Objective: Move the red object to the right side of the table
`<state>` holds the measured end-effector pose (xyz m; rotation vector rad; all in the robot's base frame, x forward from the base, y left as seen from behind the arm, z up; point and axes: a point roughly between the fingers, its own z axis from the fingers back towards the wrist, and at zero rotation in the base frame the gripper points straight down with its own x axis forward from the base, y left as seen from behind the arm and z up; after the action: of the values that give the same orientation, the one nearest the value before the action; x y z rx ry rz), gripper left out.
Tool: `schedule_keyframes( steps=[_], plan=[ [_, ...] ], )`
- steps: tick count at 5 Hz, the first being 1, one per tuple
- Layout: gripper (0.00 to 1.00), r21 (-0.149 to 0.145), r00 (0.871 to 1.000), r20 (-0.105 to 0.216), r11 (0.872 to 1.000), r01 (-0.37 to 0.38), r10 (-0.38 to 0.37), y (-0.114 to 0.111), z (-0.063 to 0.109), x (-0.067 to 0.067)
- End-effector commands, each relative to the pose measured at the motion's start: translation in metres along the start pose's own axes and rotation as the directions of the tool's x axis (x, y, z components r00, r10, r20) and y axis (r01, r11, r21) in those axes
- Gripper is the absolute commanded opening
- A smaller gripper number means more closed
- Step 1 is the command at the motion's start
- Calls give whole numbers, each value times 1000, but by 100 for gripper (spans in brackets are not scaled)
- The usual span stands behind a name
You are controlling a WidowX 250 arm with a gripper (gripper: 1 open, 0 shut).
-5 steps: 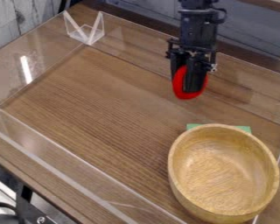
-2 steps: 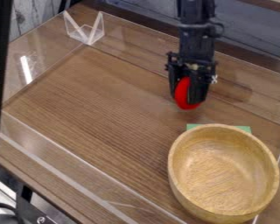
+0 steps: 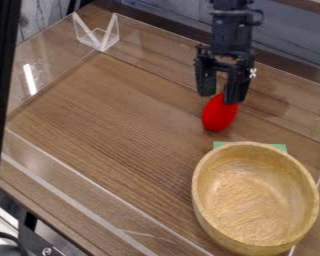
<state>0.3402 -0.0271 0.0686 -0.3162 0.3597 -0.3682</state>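
Here, the small glossy red rounded toy fruit (image 3: pixel 219 115) is seen lying on the wide brown wood-grain table (image 3: pixel 109 120), toward the right part of the tabletop and nearer the far edge than the near one. It rests on the bare wood, free of any grip. Directly above it, the black robot gripper (image 3: pixel 223 90) is held with its fingers spread apart; nothing is pinched between them. The lower fingertips are close over the top of the fruit, and whether they touch it cannot be told.

A round light wooden bowl (image 3: pixel 256 196) is placed near the table's near right corner, well in front of the fruit and apart from it. A pale green flat piece (image 3: pixel 226 146) is visible just beyond the bowl's far rim, mostly hidden by the bowl.

The tabletop is bordered by low clear acrylic walls (image 3: pixel 49 60). At the far left corner, a small folded clear acrylic stand (image 3: pixel 96 33) is set upright on the wood.
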Motion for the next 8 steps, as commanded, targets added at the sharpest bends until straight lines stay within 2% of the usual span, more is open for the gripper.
schedule_keyframes(
  steps=[1, 2, 3, 4, 6, 8],
  plan=[
    [100, 31, 997, 79, 999, -10, 7, -23, 25, -1],
    [100, 29, 996, 86, 999, -34, 31, -37, 25, -1],
    [100, 58, 998, 52, 998, 26, -29, -41, 22, -1],
    [100, 72, 998, 30, 996, 59, -61, -38, 19, -3],
    [100, 77, 997, 20, 994, 72, -74, -48, 20, -14],
    [100, 88, 994, 7, 990, 110, -111, -52, 10, -7]
  ],
)
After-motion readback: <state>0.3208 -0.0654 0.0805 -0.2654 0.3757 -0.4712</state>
